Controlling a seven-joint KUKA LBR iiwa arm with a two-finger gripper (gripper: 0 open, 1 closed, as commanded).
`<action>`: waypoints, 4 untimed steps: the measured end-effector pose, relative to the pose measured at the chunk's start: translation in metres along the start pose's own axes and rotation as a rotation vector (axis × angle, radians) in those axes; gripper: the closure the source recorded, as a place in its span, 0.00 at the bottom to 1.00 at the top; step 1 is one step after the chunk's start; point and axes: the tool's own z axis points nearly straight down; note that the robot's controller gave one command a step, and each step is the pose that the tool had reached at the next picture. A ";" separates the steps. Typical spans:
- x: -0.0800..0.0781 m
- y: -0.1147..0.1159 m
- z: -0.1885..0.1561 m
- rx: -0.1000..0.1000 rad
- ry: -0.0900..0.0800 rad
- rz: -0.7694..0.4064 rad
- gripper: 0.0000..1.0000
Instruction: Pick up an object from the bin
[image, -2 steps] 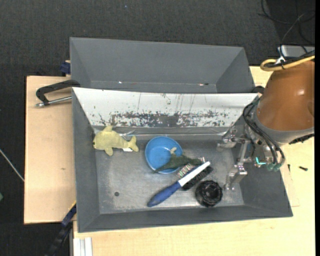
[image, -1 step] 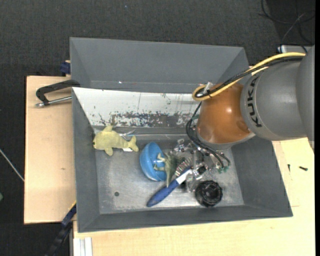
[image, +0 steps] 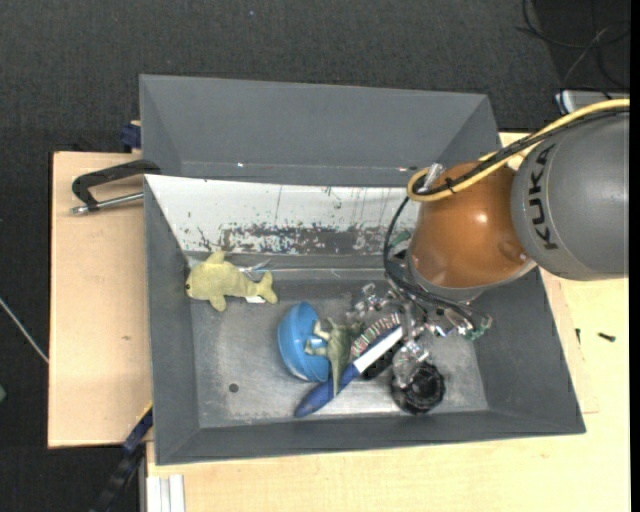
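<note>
Grey metal bin (image: 170, 330): the floor's front-left is bare and dull, with one small dark spot. Back wall (image: 290, 215) is scuffed, with a band of dark specks and scratches running across it. The sloped side walls are plain grey. Dark carpet (image: 70, 60) lies all round the setup. Arm (image: 585, 200) comes in from the right, with an orange cover (image: 465, 235) at the wrist and a yellow cable (image: 560, 125) running over it. Gripper (image: 425, 325) sits low under the cover, over the heap (image: 385, 345) at the right-front of the floor. Can't tell if it's open or closed, or whether it grips anything, because there's too much clutter around it. Nearest to it are a striped piece (image: 375, 325), a white-and-black bar (image: 377, 353) lying tilted just below that, and a black ring (image: 420, 388) close to the front wall, plus some shiny metal bits I can't identify. Blue ball (image: 298, 342) touches the heap's left side. Dark blue strip (image: 318, 397) runs on from the white-and-black bar toward the front wall. Yellowish plush (image: 228, 283) lies alone at the back-left of the floor, at the foot of the back wall, well apart from the gripper.
</note>
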 end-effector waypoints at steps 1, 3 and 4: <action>0.013 -0.016 0.001 -0.001 0.001 -0.127 0.00; -0.020 -0.010 0.022 0.002 0.000 -0.231 0.00; -0.020 -0.009 0.022 0.001 -0.001 -0.232 1.00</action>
